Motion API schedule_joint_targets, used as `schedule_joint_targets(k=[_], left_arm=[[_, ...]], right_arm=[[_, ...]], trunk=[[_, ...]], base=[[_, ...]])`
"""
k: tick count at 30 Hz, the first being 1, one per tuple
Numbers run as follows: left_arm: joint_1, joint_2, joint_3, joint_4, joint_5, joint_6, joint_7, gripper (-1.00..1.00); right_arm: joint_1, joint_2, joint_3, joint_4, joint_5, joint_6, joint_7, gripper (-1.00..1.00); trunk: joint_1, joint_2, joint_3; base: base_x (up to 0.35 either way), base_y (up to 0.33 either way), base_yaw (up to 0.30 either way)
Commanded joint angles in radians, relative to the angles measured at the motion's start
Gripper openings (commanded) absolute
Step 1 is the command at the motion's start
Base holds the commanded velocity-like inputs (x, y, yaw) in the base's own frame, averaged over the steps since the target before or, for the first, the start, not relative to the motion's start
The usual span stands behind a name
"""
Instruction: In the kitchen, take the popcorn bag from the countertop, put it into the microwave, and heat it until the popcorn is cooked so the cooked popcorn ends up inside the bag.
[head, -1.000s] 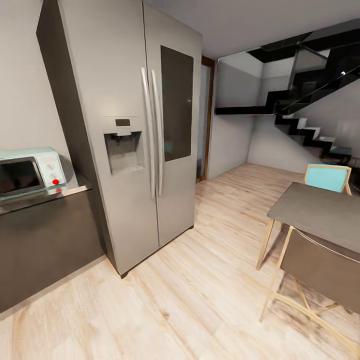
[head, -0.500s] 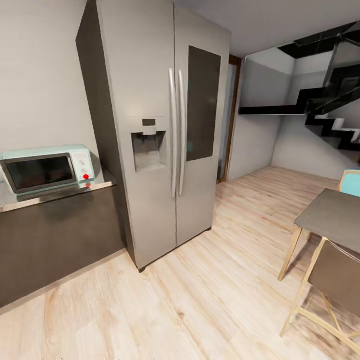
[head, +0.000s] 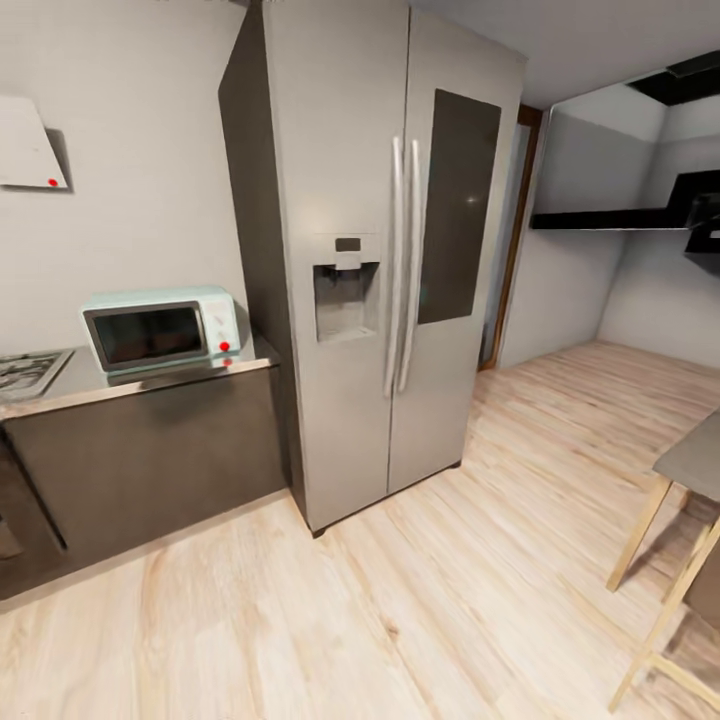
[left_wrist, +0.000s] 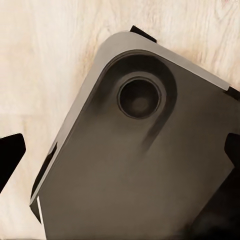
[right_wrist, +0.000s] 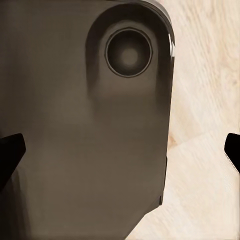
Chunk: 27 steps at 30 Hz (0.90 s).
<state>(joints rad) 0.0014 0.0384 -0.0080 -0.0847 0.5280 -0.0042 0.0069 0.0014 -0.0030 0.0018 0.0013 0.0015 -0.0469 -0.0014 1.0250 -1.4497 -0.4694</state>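
The microwave (head: 163, 331) stands on the countertop (head: 140, 385), door closed, just beside the steel refrigerator (head: 375, 250). A gas hob (head: 28, 368) sits farther from the refrigerator. Both wrist views show fingertips spread wide over the robot base (left_wrist: 145, 165) and wooden floor (head: 430, 580).

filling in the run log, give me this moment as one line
phase: driving toward kitchen | microwave: door shut, on countertop beside fridge | popcorn bag: not seen | left hand: open, empty | right hand: open, empty
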Motion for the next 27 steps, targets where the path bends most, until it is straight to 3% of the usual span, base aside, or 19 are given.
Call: schedule_joint_targets(k=[1,14,27], left_arm=[[0.0,0.0,-0.001,-0.001,0.002,0.0,0.001,1.0],[0.0,0.002,0.007,-0.001,0.01,0.0,0.001,1.0],[0.0,0.003,0.009,-0.001,0.01,0.0,0.002,1.0]], right_arm=[[0.0,0.0,0.0,0.0,0.001,-0.004,0.0,1.0],[0.0,0.0,0.0,0.0,0.0,-0.004,0.0,1.0],[0.0,0.0,0.001,0.0,0.0,-0.004,0.0,1.0]], trunk=[[0.0,0.0,-0.001],[0.0,0.0,-0.001],[0.0,0.0,-0.001]], base=[[0.0,0.0,0.277],[0.007,0.0,0.277],[0.226,0.0,0.277]])
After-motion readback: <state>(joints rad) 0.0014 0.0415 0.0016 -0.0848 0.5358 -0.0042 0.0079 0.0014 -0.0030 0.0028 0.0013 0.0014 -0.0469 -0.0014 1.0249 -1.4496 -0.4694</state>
